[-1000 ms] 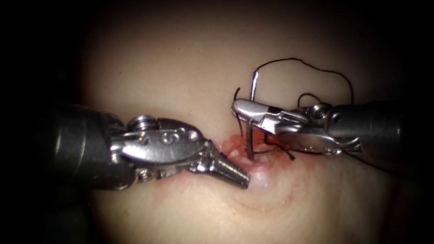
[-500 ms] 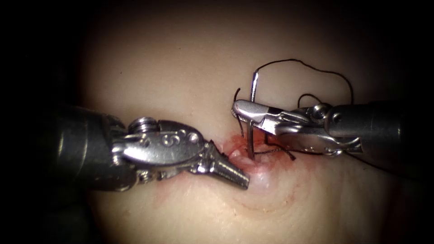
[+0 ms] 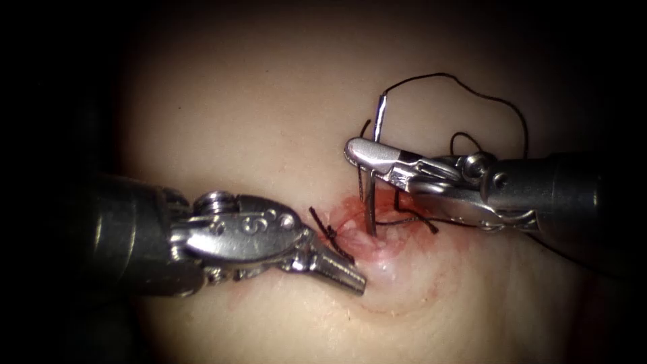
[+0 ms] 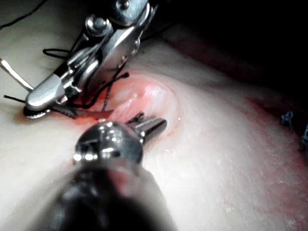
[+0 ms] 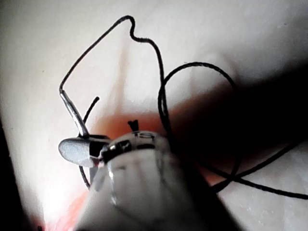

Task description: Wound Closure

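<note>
My right tool comes in from the right, its jaws shut on the curved needle about midway along its curve. The needle stands nearly upright. Its tail end is up, and its point meets the red-stained cut in the tissue; how deep it sits I cannot tell. Black thread arcs from the tail over to the right tool's shaft. My left tool lies on the cut's left side, jaws shut on nothing visible, tip pressing the tissue just below the needle. The right wrist view shows the needle in the right tool.
A short cut end of thread sticks out beside the left tool's jaws. More dark thread ends cross the cut under the right tool. Red fluid stains the tissue around the cut. A pale raised bump of tissue sits by the left tool.
The right tool has lifted the needle slightly upward, with its point still at the cut. The left tool has shifted a little down and left, uncovering a short thread end.
</note>
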Controlling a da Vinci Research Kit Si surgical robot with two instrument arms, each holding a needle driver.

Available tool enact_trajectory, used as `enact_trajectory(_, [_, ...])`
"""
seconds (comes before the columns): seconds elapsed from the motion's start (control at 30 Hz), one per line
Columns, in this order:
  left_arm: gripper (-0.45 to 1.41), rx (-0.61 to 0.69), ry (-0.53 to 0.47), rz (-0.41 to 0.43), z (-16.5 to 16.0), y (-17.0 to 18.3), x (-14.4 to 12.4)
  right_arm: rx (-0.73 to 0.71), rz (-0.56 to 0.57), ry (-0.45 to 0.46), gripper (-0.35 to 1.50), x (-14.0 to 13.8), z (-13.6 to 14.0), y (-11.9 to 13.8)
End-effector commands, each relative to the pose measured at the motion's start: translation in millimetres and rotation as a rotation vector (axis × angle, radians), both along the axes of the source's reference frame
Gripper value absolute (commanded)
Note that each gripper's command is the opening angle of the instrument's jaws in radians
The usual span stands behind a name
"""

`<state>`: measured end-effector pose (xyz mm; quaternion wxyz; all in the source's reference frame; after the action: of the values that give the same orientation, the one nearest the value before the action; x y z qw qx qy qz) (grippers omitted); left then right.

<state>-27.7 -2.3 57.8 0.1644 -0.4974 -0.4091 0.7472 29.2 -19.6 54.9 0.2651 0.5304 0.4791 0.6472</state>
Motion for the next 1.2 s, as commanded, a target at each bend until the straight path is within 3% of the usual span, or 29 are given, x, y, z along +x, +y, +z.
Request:
enact_trajectory(0.03, [-0.45, 0.000, 0.000, -0.002, 0.3, -0.4, -0.6, -0.003, -0.005, 0.004, -0.35, 0.5, 0.4, 0.2])
enact_trajectory(0.5, [-0.45, 0.010, 0.004, -0.001, 0.7, 0.2, -0.3, 0.184, -0.078, 0.069, -0.35, 0.5, -1.0, -1.1])
enact_trajectory(0.6, [-0.45, 0.010, 0.004, -0.001, 0.7, 0.2, -0.2, 0.200, -0.145, 0.103, -0.35, 0.2, -0.8, -1.4])
enact_trajectory(0.63, [-0.45, 0.010, 0.004, -0.001, 0.7, 0.2, -0.2, 0.183, -0.160, 0.071, -0.35, 0.2, -0.9, -1.4])
enact_trajectory(0.67, [-0.45, 0.010, 0.004, -0.001, 0.7, 0.1, -0.2, 0.162, -0.184, -0.036, -0.35, 0.2, -1.5, -1.5])
enact_trajectory(0.73, [-0.45, 0.010, 0.004, -0.001, 0.7, 0.1, -0.2, 0.158, -0.174, -0.099, -0.35, 0.4, -1.9, -1.7])
enact_trajectory(0.9, [-0.45, 0.010, 0.004, 0.000, 0.7, 0.1, -0.1, 0.151, -0.190, -0.147, -0.35, 0.5, -3.3, -1.8])
enact_trajectory(1.1, [-0.45, 0.011, 0.004, 0.000, 0.6, 0.1, -0.1, 0.050, -0.268, -0.306, -0.35, 0.4, -4.5, -1.5])
enact_trajectory(1.2, [-0.45, 0.011, 0.003, 0.000, 0.6, 0.1, -0.1, 0.028, -0.259, -0.280, -0.35, 0.8, -4.8, -1.3])
